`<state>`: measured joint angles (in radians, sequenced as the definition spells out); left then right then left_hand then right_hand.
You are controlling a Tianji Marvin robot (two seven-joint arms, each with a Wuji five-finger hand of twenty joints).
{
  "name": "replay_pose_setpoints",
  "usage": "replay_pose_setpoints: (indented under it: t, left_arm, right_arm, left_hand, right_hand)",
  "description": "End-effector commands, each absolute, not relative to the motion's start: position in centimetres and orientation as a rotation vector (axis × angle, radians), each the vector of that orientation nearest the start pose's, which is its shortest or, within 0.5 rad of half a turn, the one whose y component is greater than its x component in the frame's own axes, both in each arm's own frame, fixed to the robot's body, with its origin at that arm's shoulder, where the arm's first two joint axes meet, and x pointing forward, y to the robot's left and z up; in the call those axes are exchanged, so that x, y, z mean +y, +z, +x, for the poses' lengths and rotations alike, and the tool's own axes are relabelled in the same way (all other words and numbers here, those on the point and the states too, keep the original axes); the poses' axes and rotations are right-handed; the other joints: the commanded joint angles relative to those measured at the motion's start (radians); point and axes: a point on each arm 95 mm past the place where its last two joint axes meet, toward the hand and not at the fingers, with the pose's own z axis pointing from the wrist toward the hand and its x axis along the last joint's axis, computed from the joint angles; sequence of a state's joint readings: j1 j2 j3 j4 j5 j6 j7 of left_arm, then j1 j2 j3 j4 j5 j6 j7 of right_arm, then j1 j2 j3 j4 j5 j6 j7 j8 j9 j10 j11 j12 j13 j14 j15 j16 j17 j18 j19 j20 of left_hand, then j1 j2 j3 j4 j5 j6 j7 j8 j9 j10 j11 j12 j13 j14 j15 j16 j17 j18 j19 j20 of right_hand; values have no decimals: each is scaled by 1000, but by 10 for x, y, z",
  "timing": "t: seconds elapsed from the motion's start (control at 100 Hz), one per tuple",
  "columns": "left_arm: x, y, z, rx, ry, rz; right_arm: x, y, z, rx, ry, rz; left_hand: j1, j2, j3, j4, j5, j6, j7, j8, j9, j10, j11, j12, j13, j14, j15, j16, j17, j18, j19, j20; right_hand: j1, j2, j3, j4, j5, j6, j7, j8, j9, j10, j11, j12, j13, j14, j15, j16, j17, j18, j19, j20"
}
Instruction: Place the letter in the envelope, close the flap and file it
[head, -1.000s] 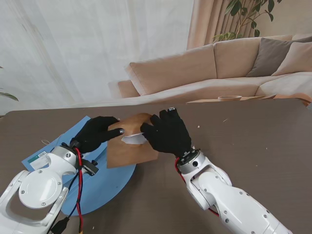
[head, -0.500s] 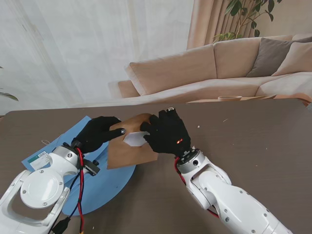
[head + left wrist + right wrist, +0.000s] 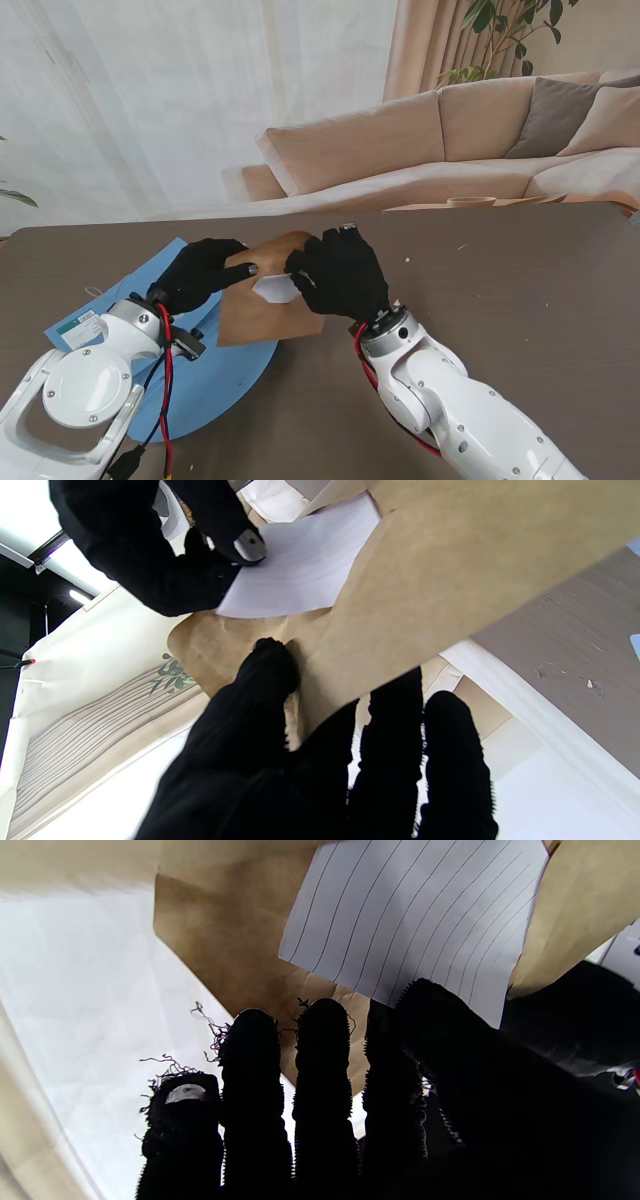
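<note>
Beyond the dark brown bench a beige sofa and pale curtains fill the upper half of the stand's frame. Left of centre, both my black-gloved hands meet over a brown envelope, which is held up off the bench over a blue mat at the lower left of the frame.

My left hand grasps the envelope at its left edge: in the left wrist view the thumb presses on the brown paper while the other fingers lie behind it, so the paper is pinched between them.

My right hand is closed on the letter, a white sheet showing between the two hands at the centre left of the frame. In the right wrist view the lined sheet runs out from under my thumb, with the other fingers behind it, and its far end sits against the brown paper of the envelope. From the left wrist view the letter lies on the envelope's open mouth, just beyond my left thumb; how far it has gone inside I cannot tell.
</note>
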<state>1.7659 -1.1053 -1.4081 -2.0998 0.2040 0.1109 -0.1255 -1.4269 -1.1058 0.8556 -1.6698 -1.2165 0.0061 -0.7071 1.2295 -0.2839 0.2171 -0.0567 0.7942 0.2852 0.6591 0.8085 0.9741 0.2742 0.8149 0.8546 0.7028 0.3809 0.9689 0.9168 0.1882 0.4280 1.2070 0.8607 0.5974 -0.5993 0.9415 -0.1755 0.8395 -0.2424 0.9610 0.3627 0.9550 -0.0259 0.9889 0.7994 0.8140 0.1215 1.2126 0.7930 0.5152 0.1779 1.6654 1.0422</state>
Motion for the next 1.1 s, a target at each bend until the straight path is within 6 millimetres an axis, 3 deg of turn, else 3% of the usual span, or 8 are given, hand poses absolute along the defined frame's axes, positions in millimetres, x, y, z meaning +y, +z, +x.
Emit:
replay_pose_setpoints:
  t: [0.0,0.27,0.84,0.94,1.09]
  left_arm:
    - [-20,-198,344,1029,-2167,-1798]
    - [-24,-198,344,1024,-2181,-1804]
    - [-24,-198,342,965,-2252,-1826]
    - [-23,-198,342,961,-2257,-1829]
    - [-21,-198,343,958,-2245,-1826]
  right_arm:
    - [130,-250,353,1160,1995,416]
    - [137,-254,357,1239,1984,407]
    - [144,-258,358,1242,2016,445]
    - [144,-259,358,1227,2021,459]
    - [142,-256,355,1181,2004,471]
  left_hand:
    - [62,51,-6,16,-21,7,19,17,-16,-33,25,13,-17,-3,10,23,-8,-10,19,28]
    - [62,52,-4,17,-22,7,19,18,-18,-33,25,15,-20,-2,8,23,-12,-13,16,28]
    - [61,55,-2,14,-28,4,22,30,-23,-37,29,28,-26,-4,6,26,-16,-13,11,27]
    - [61,55,-2,13,-28,3,22,31,-24,-36,30,30,-27,-3,6,27,-19,-14,9,26]
    - [62,56,-2,13,-29,3,21,32,-24,-36,29,31,-27,-3,5,28,-18,-14,8,27]
  right_hand:
    - [24,43,20,24,29,5,23,2,16,12,-16,-6,18,11,-9,-14,-7,12,32,11]
    - [39,78,-23,29,34,51,26,38,18,31,4,25,17,7,3,-5,-10,11,32,15]
    - [38,68,-20,30,42,49,16,44,20,37,14,32,22,2,14,3,-3,10,37,20]
    - [17,37,-22,25,38,55,-2,19,14,32,6,24,18,3,12,3,-4,8,36,20]
    - [-69,-44,-18,18,-60,85,-58,-41,-53,19,-10,11,-18,-8,-5,2,-20,-9,29,21]
